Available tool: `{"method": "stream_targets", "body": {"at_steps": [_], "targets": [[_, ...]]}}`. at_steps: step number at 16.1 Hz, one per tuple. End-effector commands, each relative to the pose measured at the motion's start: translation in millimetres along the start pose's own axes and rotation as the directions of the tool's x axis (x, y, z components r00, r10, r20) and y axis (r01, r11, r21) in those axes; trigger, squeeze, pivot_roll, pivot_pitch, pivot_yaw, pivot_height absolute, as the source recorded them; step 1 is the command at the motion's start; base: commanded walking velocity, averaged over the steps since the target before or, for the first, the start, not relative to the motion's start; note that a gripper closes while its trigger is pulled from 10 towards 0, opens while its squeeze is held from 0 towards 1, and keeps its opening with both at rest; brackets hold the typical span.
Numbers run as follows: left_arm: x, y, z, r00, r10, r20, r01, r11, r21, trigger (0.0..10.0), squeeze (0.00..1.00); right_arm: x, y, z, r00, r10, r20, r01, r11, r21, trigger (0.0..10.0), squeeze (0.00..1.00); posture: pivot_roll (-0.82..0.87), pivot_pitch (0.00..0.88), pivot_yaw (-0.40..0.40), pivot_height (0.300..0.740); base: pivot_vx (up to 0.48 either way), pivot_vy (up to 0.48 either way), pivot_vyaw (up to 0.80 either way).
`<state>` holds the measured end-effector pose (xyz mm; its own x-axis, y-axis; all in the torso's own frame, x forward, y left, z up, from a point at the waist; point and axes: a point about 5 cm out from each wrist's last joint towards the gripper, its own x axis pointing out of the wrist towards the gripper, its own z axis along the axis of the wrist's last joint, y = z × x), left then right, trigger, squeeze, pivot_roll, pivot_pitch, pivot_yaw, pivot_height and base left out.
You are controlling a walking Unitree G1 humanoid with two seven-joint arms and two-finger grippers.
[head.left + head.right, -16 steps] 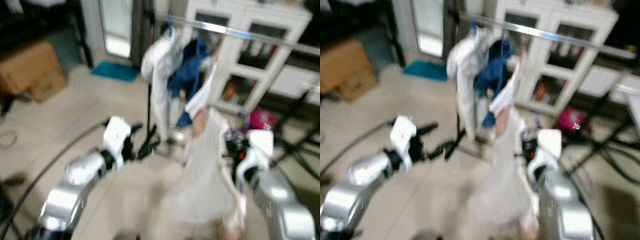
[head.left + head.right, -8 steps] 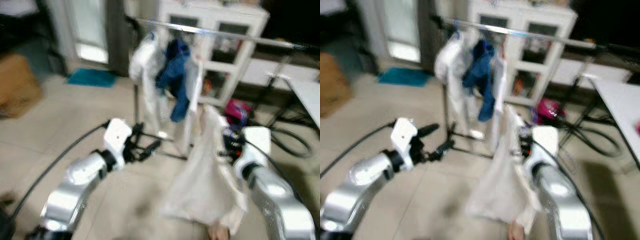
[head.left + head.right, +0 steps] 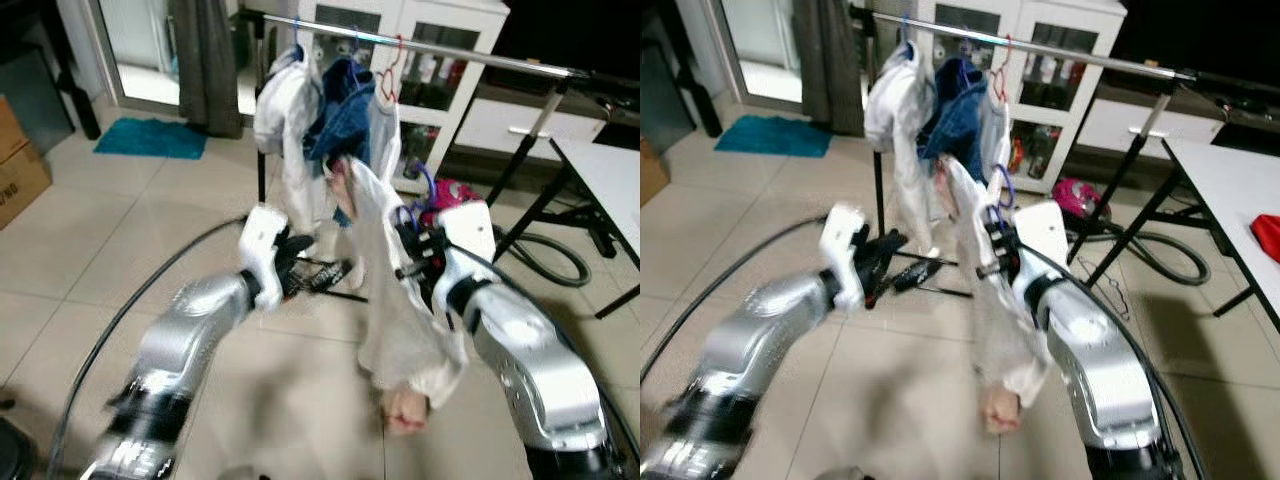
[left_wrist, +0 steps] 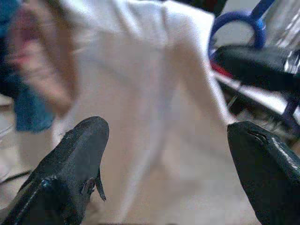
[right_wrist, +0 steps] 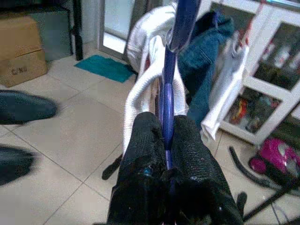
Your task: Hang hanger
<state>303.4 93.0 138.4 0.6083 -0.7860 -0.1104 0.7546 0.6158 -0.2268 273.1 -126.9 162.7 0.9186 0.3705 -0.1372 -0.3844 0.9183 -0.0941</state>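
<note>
Centrally, a blue hanger (image 5: 167, 89) draped with a white garment (image 3: 395, 300) is pinched between the closed fingers of the right gripper (image 5: 161, 136), held up in front of a metal clothes rail (image 3: 450, 55). White and blue clothes (image 3: 320, 120) hang on that rail. Beside the garment, the left gripper (image 4: 164, 154) hovers with fingers spread wide above the tiled floor (image 3: 120, 230)
</note>
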Motion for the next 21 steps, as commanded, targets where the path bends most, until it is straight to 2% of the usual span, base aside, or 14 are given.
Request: {"method": "stream_targets", "body": {"at_steps": [1, 2, 3, 4, 5, 8, 10, 16, 19, 21], "targets": [[7.3, 0.4, 3, 1.0, -0.005, 0.004, 0.005, 1.0, -0.025, 10.0, 1.0, 0.4, -2.1, 8, 1.0, -0.002, 0.029, 0.003, 1.0, -0.026, 10.0, 0.0, 0.03, 0.0, -0.105, 0.74, 0.0, 0.0, 0.0], [14.0, 1.4, 9, 0.999, -0.024, 0.028, 0.025, 0.999, -0.038, 10.0, 1.0, 1.0, 0.9, 11, 0.999, 0.011, 0.037, -0.01, 0.999, -0.031, 10.0, 0.0, 0.02, 0.0, -0.096, 0.74, 0.0, 0.0, 0.0], [18.9, -2.4, 16, 0.995, -0.079, 0.061, 0.082, 0.995, -0.053, 10.0, 0.75, 1.1, 3.0, 12, 0.999, 0.018, 0.04, -0.017, 0.999, -0.033, 10.0, 0.0, 0.02, 0.0, -0.087, 0.74, 0.0, 0.0, 0.0], [20.5, -5.6, 19, 0.991, -0.112, 0.074, 0.117, 0.991, -0.059, 10.0, 0.18, 1.2, 3.4, 12, 0.999, 0.017, 0.039, -0.016, 0.999, -0.035, 10.0, 0.0, 0.02, 0.0, -0.087, 0.74, 0.0, 0.0, 0.0], [22.3, -11.4, 24, 0.982, -0.166, 0.085, 0.171, 0.983, -0.059, 10.0, 0.0, 1.4, 4.0, 12, 0.999, 0.01, 0.035, -0.008, 0.999, -0.036, 10.0, 0.0, 0.01, 0.0, -0.075, 0.74, 0.0, 0.0, 0.0], [30.6, -3.5, 17, 0.996, -0.087, 0.032, 0.088, 0.995, -0.048, 10.0, 0.0, 1.0, 5.8, 13, 0.999, 0.006, 0.043, -0.006, 1.0, 0.014, 10.0, 0.0, 0.01, 0.0, -0.062, 0.74, 0.0, 0.0, 0.0], [36.7, 8.9, 15, 1.0, -0.003, -0.005, 0.002, 0.998, -0.056, 0.0, 0.0, 0.4, 10.0, 17, 0.998, 0.022, 0.061, -0.026, 0.997, 0.073, 10.0, 0.0, 0.0, 0.0, -0.047, 0.74, 0.0, 0.0, 0.0], [48.4, 7.6, 17, 1.0, -0.007, -0.003, 0.007, 0.999, -0.054, 0.0, 0.0, 1.0, 14.5, 24, 0.996, 0.037, 0.087, -0.047, 0.993, 0.111, 10.0, 0.0, 0.0, 0.0, -0.031, 0.74, 0.0, 0.0, 0.0], [51.4, 2.9, 17, 0.999, -0.045, -0.001, 0.044, 0.997, -0.068, 0.0, 0.0, 1.5, 15.4, 26, 0.995, 0.042, 0.09, -0.053, 0.991, 0.123, 10.0, 0.0, 0.0, 0.0, -0.031, 0.74, 0.0, 0.0, 0.0], [53.2, 7.2, 16, 1.0, 0.0, -0.011, 0.0, 0.998, -0.055, 0.0, 0.0, 2.7, 15.2, 28, 0.995, 0.044, 0.091, -0.056, 0.991, 0.124, 10.0, 0.0, 0.0, 0.0, -0.031, 0.74, 0.0, 0.0, 0.0]]}}
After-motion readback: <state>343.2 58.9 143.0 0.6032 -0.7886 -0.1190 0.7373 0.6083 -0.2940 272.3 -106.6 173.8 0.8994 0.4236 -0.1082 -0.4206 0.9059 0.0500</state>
